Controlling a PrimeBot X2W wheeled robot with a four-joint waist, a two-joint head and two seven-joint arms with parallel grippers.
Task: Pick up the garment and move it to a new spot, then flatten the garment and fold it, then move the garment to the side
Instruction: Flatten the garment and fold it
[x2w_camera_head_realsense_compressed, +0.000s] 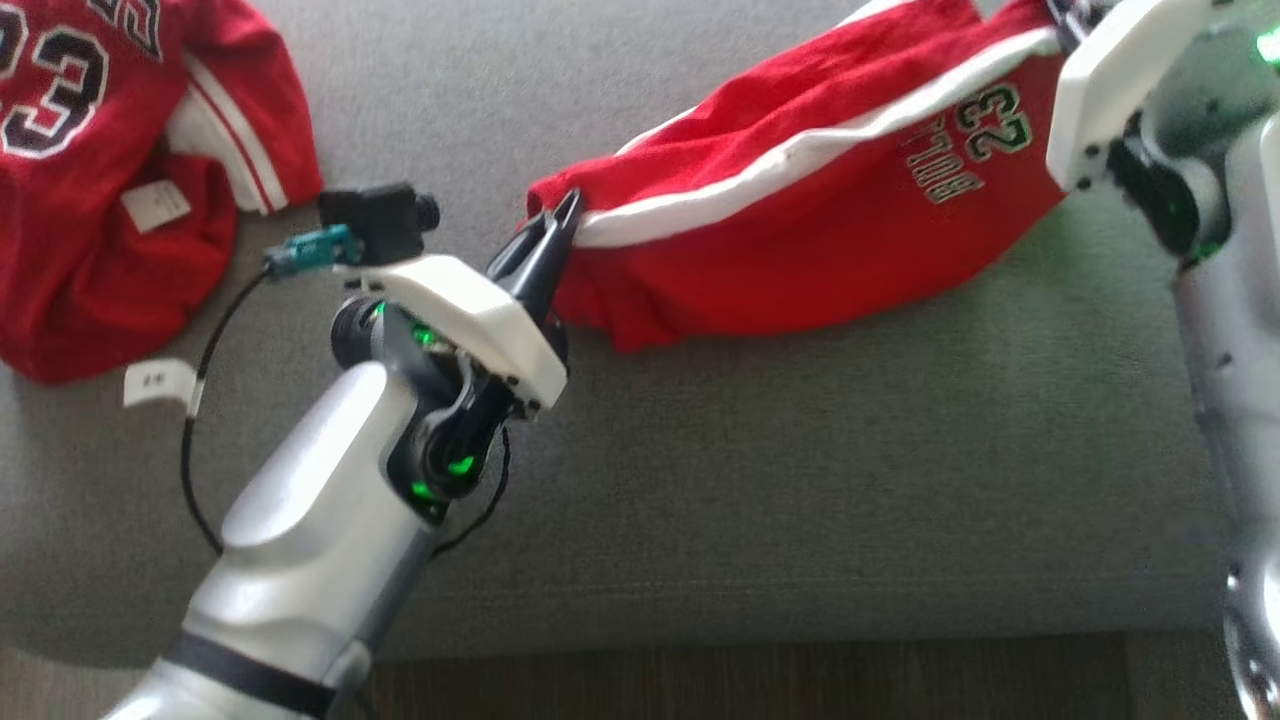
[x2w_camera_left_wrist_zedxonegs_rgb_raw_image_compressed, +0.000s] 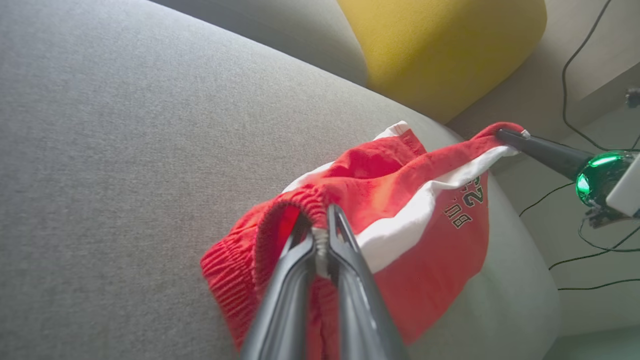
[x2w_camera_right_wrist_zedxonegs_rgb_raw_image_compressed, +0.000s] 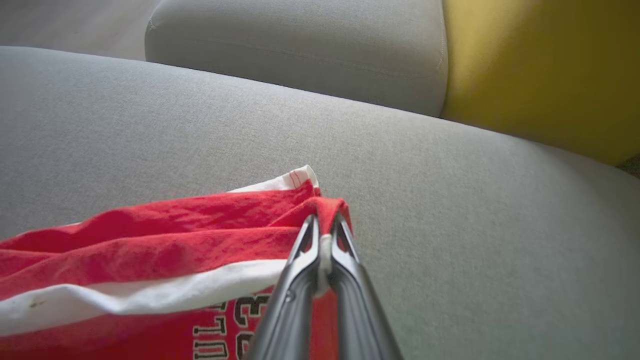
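One pair of red jersey-knit shorts (x2w_camera_head_realsense_compressed: 800, 230), with a white side stripe and a printed "23" on the leg, hangs stretched between the two arms over the grey woven sofa seat (x2w_camera_head_realsense_compressed: 800, 470), its lower edge sagging toward the fabric; whether it touches the seat I cannot tell. The left gripper (x2w_camera_left_wrist_zedxonegs_rgb_raw_image_compressed: 321, 217) has its long dark fingers pinched together on the ribbed, gathered elastic waistband. The right gripper (x2w_camera_right_wrist_zedxonegs_rgb_raw_image_compressed: 323, 222) is clamped the same way on a corner of the leg hem, where a white edge with red stitching peeks out. Judging by this two-ended hold, the carry to a new spot looks to be in hand, with flattening to follow. The next move would call for lowering both ends evenly while keeping the cloth taut, so that the soft, wrinkle-prone knit lands spread out rather than bunched; the thick waistband will likely resist lying flat. Well apart at the seat's left end lies a crumpled red basketball jersey (x2w_camera_head_realsense_compressed: 90, 150) with black numerals and white trim. A smooth mustard-yellow rounded cushion (x2w_camera_left_wrist_zedxonegs_rgb_raw_image_compressed: 440, 50) sits beyond the seat, beside a grey back cushion (x2w_camera_right_wrist_zedxonegs_rgb_raw_image_compressed: 300, 55).
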